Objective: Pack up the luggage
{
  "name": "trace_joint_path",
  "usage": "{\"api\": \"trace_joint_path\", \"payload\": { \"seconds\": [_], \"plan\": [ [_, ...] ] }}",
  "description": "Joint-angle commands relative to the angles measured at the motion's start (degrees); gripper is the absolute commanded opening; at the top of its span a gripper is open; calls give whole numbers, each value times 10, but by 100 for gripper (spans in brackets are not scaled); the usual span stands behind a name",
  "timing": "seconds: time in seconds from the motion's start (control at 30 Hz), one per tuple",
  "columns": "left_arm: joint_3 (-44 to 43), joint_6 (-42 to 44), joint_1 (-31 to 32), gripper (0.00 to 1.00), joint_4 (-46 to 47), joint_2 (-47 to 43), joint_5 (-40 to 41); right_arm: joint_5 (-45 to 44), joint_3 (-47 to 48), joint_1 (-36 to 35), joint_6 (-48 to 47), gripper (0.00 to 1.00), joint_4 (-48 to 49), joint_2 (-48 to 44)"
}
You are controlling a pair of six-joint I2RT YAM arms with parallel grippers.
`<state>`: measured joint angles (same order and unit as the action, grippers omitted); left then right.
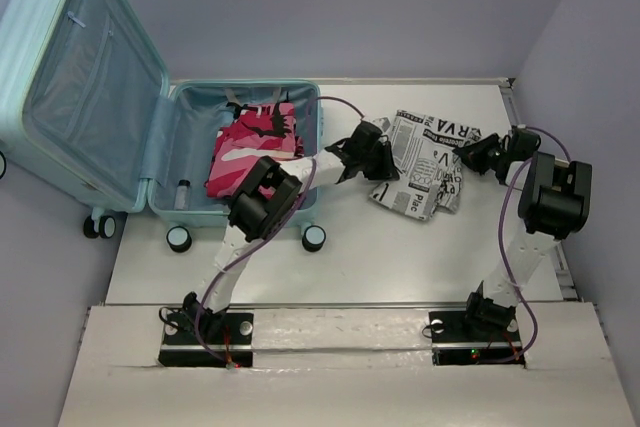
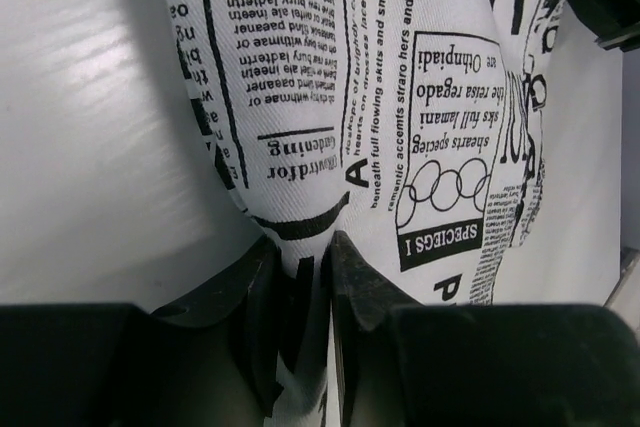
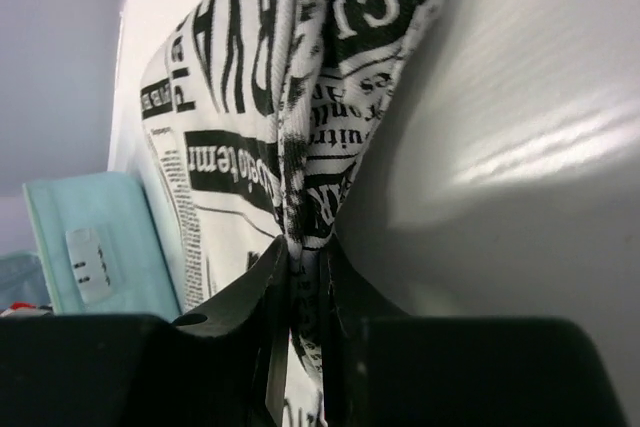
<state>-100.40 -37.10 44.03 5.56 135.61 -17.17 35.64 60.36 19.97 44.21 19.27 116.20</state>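
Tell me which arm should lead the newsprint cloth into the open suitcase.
Left. The left gripper pinches the newsprint cloth at its edge nearest the luggage. The right gripper grips the far edge, so it would probably only follow.

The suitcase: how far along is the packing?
A pink garment already lies in the open luggage. Both the left tool and right tool pinch the newspaper-print cloth on the table. Still to do: carrying it into the luggage, then closing the lid.
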Motion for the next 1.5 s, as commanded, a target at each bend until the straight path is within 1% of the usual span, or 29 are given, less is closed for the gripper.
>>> {"api": "trace_joint_path", "payload": {
  "seconds": [0.0, 0.03, 0.17, 0.33, 0.5, 0.57, 0.63, 0.77, 0.87, 0.9, 0.93, 1.0, 1.03, 1.1, 1.13, 1.17, 1.2, 1.27, 1.3, 1.37, 1.47],
  "plan": [
    [32, 22, 10, 6, 7, -83, 16, 64, -40, -27, 39, 7, 66, -78],
    [33, 25, 8, 6, 7, -104, 19, 65, -43, -27, 42, 7, 70, -89],
    [35, 24, 1, 6, 9, -140, 5, 52, -46, -38, 39, 7, 64, -149],
    [59, 19, -11, 6, 23, -192, -1, 35, -24, -55, 19, 7, 17, -221],
    [89, 12, -29, 6, 39, -255, -1, 11, 16, -99, 0, 7, -35, -260],
    [105, 15, -45, 6, 38, -311, 6, -1, 44, -127, -2, 7, -51, -268],
    [119, 22, -67, 6, 35, -342, 14, -18, 63, -148, 2, 7, -58, -269],
    [151, 36, -102, 6, 9, -405, 25, -40, 123, -206, 18, 7, -68, -255],
    [208, 38, -111, 6, 14, -450, 42, -66, 184, -271, 9, 7, -92, -242],
    [243, 35, -112, 6, 20, -469, 43, -74, 219, -287, 5, 7, -99, -234],
    [263, 31, -111, 6, 29, -479, 44, -83, 237, -319, -1, 7, -104, -230],
    [315, 20, -111, 6, 49, -505, 57, -92, 277, -351, -3, 7, -120, -221],
    [331, 20, -111, 6, 50, -538, 81, -104, 317, -384, -8, 7, -127, -211],
    [353, 23, -114, 6, 42, -577, 110, -115, 362, -417, -11, 7, -147, -199],
    [368, 26, -120, 6, 38, -620, 137, -129, 405, -435, -13, 7, -152, -186],
    [374, 28, -123, 6, 23, -644, 151, -132, 425, -468, -13, 7, -160, -179],
    [379, 34, -127, 6, 12, -689, 192, -137, 446, -484, -13, 7, -163, -171],
    [383, 45, -133, 6, -20, -732, 244, -150, 494, -527, -4, 7, -163, -144],
    [382, 52, -134, 6, -35, -770, 259, -151, 508, -538, 10, 7, -162, -133],
    [376, 61, -143, 6, -82, -797, 281, -150, 541, -554, 32, 7, -147, -95],
    [378, 71, -157, 6, -120, -837, 318, -144, 561, -574, 69, 7, -118, -51]
  ]
}}
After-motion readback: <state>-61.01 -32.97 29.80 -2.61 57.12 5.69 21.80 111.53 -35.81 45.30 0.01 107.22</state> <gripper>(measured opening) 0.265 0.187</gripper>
